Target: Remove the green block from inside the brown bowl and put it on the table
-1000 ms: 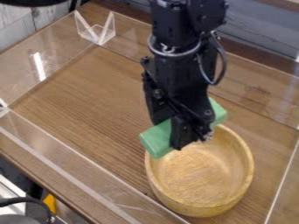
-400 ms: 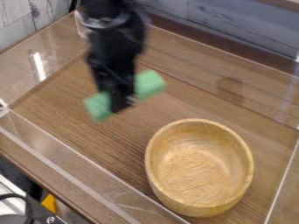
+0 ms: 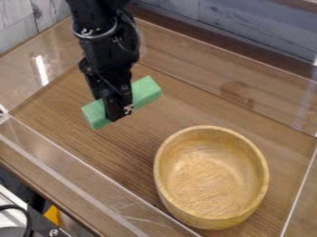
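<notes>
My black gripper [image 3: 117, 104] points down over the left middle of the table [image 3: 210, 88], shut on the green block [image 3: 143, 93]. The block is a flat bright-green bar held crosswise between the fingers, its two ends sticking out on either side, just above the wood surface. The brown bowl [image 3: 212, 213], a round light wooden dish, sits at the front right with nothing inside it. The gripper and block are well to the left of the bowl's rim.
Clear acrylic walls [image 3: 50, 65] line the table's left and front edges. A small clear stand [image 3: 82, 26] sits at the back left. A grey plank wall [image 3: 247, 18] runs behind the table.
The gripper carried the green block from over the bowl's rim leftward across the table and slightly lower. The bowl stayed in place.
</notes>
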`<state>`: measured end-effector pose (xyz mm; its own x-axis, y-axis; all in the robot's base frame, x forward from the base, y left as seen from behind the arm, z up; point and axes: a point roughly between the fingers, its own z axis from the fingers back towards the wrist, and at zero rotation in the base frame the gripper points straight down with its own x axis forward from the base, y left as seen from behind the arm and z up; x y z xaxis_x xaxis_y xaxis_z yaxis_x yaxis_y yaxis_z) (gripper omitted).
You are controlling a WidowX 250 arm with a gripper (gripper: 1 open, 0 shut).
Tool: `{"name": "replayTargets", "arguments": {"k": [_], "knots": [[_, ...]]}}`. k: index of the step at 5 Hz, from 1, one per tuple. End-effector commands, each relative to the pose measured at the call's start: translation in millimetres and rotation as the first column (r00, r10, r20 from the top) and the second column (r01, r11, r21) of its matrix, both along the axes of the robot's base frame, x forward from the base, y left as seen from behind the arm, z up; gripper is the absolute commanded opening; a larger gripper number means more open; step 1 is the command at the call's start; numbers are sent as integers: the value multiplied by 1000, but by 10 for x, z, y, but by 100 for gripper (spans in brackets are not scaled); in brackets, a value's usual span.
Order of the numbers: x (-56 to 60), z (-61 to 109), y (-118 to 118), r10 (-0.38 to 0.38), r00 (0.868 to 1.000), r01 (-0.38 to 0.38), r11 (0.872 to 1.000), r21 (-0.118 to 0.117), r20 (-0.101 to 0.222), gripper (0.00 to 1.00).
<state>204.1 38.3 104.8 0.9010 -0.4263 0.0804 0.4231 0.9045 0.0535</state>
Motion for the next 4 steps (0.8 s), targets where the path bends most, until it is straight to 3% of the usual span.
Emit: {"name": "replayTargets", "arguments": {"k": [1, 4], "knots": [[68, -31, -14, -28, 999, 27, 999, 29, 27, 0], [159, -254, -46, -64, 998, 62, 997, 50, 22, 0]]}}
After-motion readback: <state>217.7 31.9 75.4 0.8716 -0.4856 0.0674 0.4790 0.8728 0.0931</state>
